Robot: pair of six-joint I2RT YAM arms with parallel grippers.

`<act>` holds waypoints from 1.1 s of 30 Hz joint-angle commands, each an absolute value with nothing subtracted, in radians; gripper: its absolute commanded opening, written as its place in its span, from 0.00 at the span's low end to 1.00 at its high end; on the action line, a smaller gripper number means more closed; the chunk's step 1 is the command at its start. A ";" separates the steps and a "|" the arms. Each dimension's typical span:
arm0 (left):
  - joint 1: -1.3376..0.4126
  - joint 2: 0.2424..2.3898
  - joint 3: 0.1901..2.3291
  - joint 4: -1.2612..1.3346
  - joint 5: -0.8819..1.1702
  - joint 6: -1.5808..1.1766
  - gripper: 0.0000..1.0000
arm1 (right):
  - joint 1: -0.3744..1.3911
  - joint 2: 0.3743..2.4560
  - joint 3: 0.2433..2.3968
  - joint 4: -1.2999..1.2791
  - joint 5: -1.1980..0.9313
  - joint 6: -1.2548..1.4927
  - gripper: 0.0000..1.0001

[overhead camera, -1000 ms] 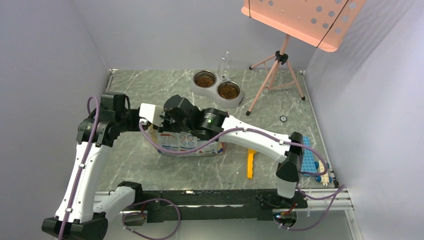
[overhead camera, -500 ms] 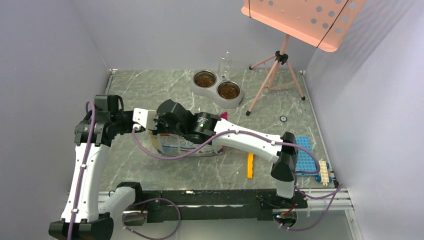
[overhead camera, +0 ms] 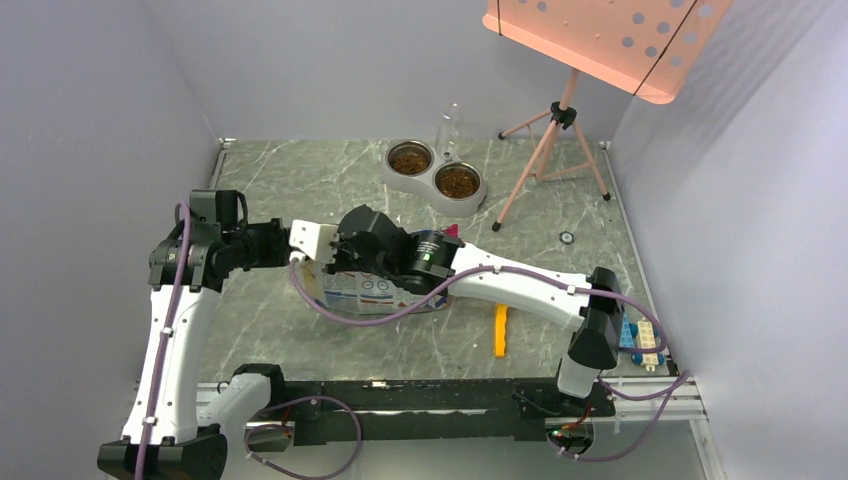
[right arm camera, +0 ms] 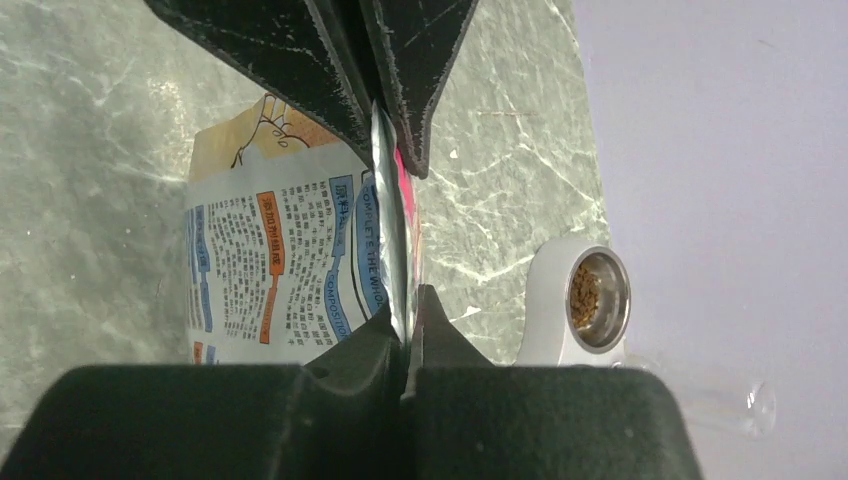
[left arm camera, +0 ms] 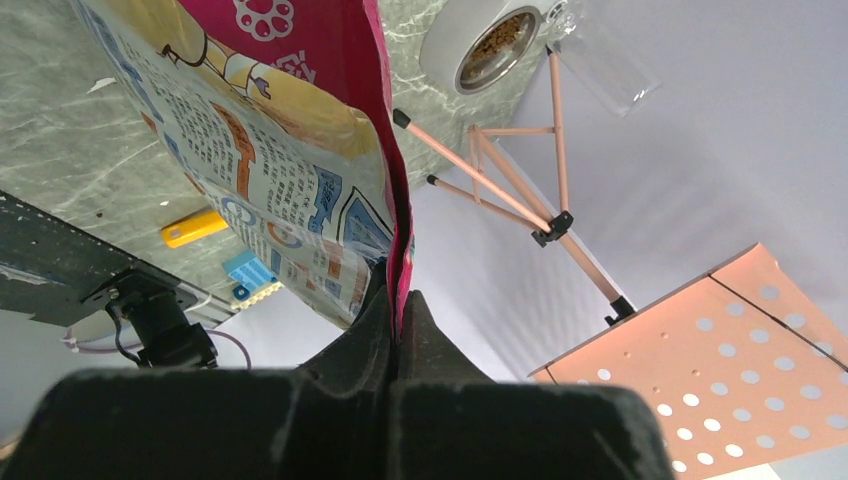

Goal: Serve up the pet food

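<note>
Top external view, nearest first: a yellow scoop lies unheld on the desk, at about 5 o'clock from the printed bag. The bag lies mid-desk with both arms meeting over its top edge. In the left wrist view the left claw is clamped tight on the bag's pink edge. In the right wrist view the right claw is pinched closed on the silvery lip of the same bag.

Farther back, at about 1 o'clock from the bag, a white double feeder holds pet food in both steel bowls. A clear bottle stands just behind it, and a pink music stand rises at the far right.

With both bowls filled and the scoop set down, the serving itself looks done. What remains is probably dealing with the bag's mouth, though whether it is being shut or opened cannot be told.
</note>
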State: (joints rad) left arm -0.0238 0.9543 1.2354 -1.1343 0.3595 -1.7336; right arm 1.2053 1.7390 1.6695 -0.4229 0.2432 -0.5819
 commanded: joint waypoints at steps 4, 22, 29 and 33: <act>-0.003 0.907 1.287 -1.151 0.312 -1.745 0.00 | 1.150 1.644 1.608 -0.523 0.288 -0.560 0.00; 0.027 0.921 1.302 -1.175 0.310 -1.694 0.00 | 1.081 1.418 1.490 -0.549 0.090 -0.565 0.00; 0.008 0.877 1.225 -1.080 0.355 -1.720 0.39 | 1.082 1.583 1.700 -0.553 0.020 -0.530 0.00; -0.060 0.886 1.214 -1.051 0.338 -1.745 0.52 | 1.090 1.645 1.786 -0.587 0.005 -0.552 0.00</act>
